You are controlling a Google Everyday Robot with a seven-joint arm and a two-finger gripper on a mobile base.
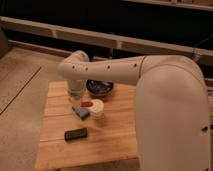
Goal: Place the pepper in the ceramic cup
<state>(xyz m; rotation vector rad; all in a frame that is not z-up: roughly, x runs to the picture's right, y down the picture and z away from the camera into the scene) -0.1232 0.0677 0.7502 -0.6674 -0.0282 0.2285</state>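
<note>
The pepper (87, 103), small and red-orange, is held in the air above the wooden table (115, 130), in view at the left side of the cream ceramic cup (97, 108). The cup stands upright near the table's middle. My white arm (115, 70) reaches from the right across the back of the table, and its wrist (74, 72) bends down over the back left corner. My gripper is at that end, shut, mostly hidden behind the wrist, and above and left of the pepper. The pepper is in its grip.
A whitish bottle (76, 93) stands under the wrist. A dark glossy bowl (100, 88) sits behind the cup. A blue sponge (80, 111) lies left of the cup, and a black flat object (75, 134) lies near the front left. My bulky arm covers the table's right side.
</note>
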